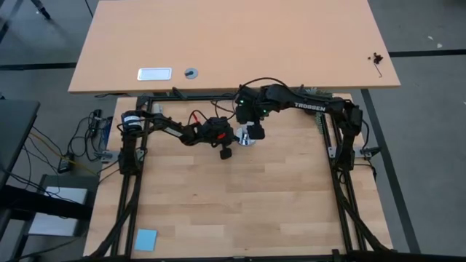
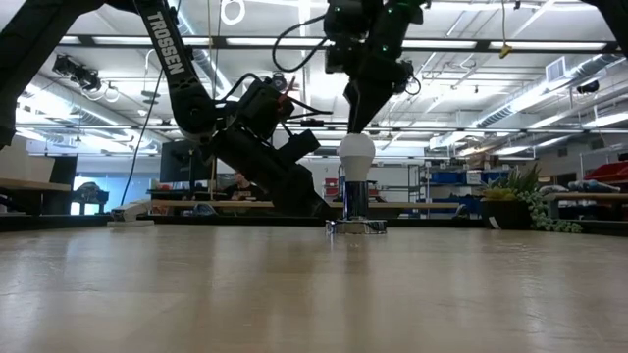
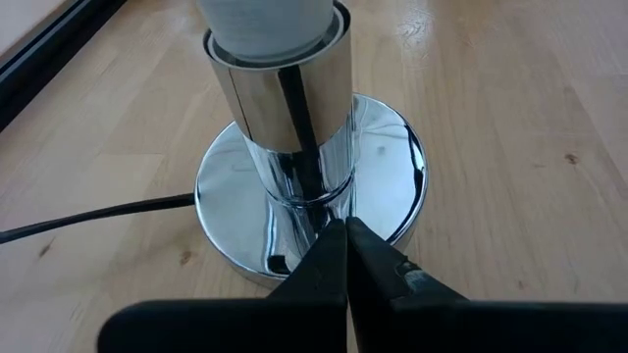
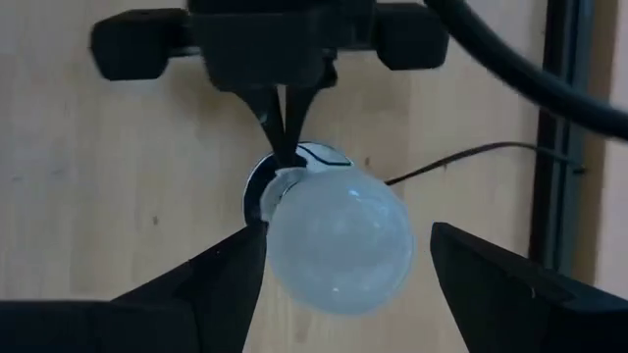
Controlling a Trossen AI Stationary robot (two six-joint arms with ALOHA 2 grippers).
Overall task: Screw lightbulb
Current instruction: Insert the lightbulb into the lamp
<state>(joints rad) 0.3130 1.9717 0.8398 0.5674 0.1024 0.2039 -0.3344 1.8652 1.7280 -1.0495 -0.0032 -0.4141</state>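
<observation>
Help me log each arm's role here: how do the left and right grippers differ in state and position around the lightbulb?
The left gripper is shut, fingertips pressed on the chrome socket base; the right gripper is open, fingers just above the lightbulb.
The left gripper comes in low and slanted beside the socket; the right gripper hangs straight down over the bulb's top.
Both meet at the same lamp, bulb standing upright in the socket.

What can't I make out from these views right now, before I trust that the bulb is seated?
- Lightbulb screw base: hidden inside the chrome socket in every view, so thread depth cannot be judged.
- Bulb top: cut off by the left wrist picture's upper edge.
- Right tool to bulb contact: its fingers stand just above the glass; touching or apart is unclear.
- Left tool, shut at the socket base: pressing it or just short, unclear.
- High view: bulb covered by the right arm.
</observation>
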